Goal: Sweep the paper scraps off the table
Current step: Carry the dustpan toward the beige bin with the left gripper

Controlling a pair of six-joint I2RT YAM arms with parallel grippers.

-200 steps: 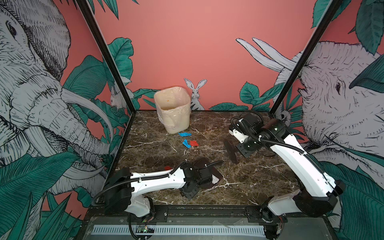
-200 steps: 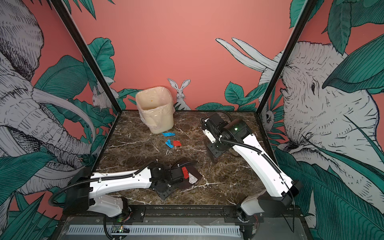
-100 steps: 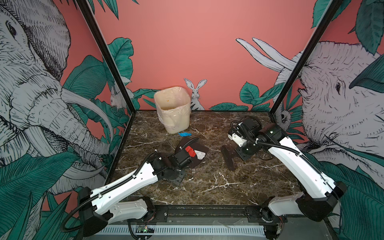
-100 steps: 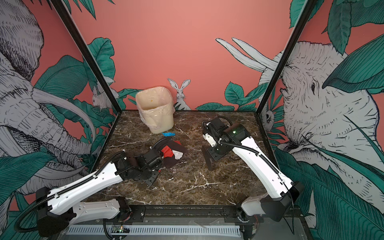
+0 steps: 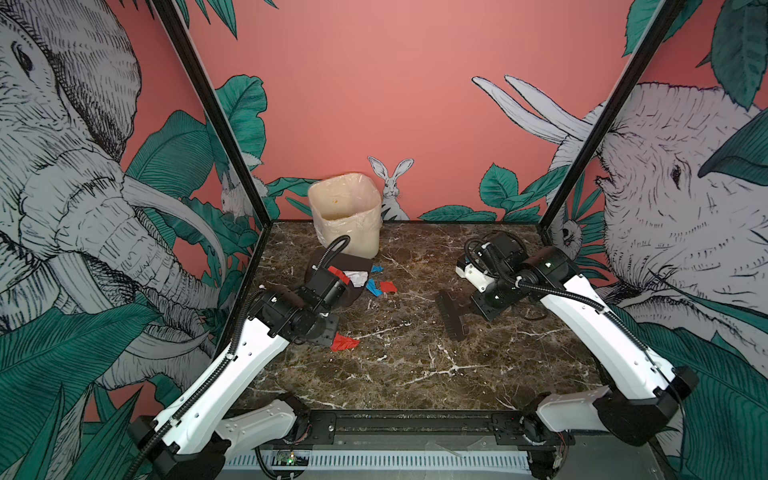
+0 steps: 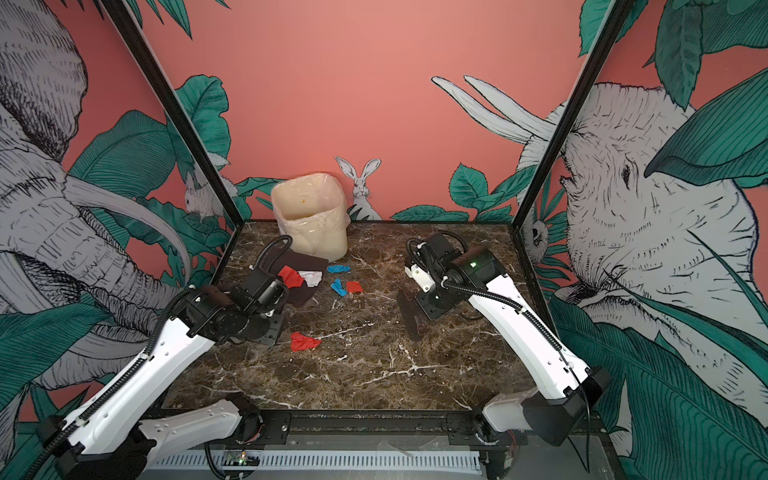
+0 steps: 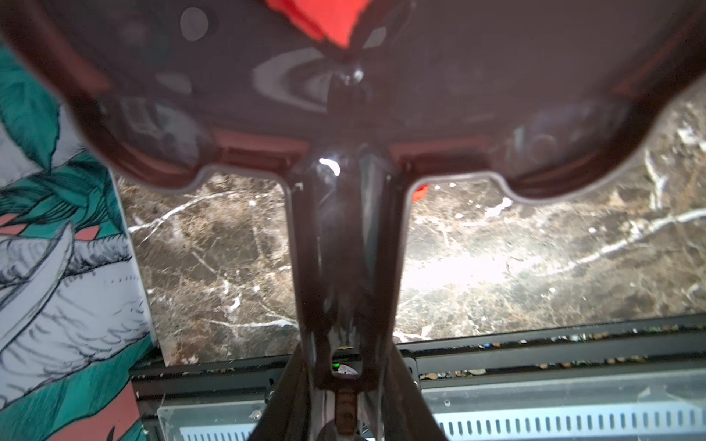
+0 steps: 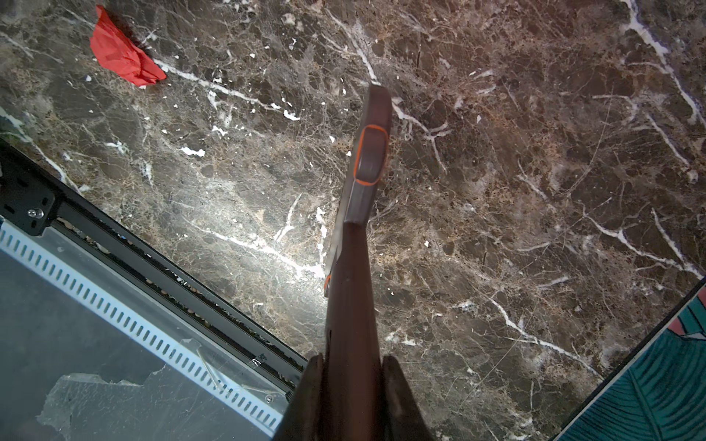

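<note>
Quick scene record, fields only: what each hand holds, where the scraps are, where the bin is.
left hand: shut on the dustpan handle
right hand: shut on the brush handle
dustpan load: red scrap, white scrap
loose on table: far blue scrap, near blue scrap and flat red scrap just right of the dustpan; crumpled red scrap nearer the front, by the left arm
bin: upright at the back wall, directly behind the dustpan
brush contact with table: cannot tell
</note>
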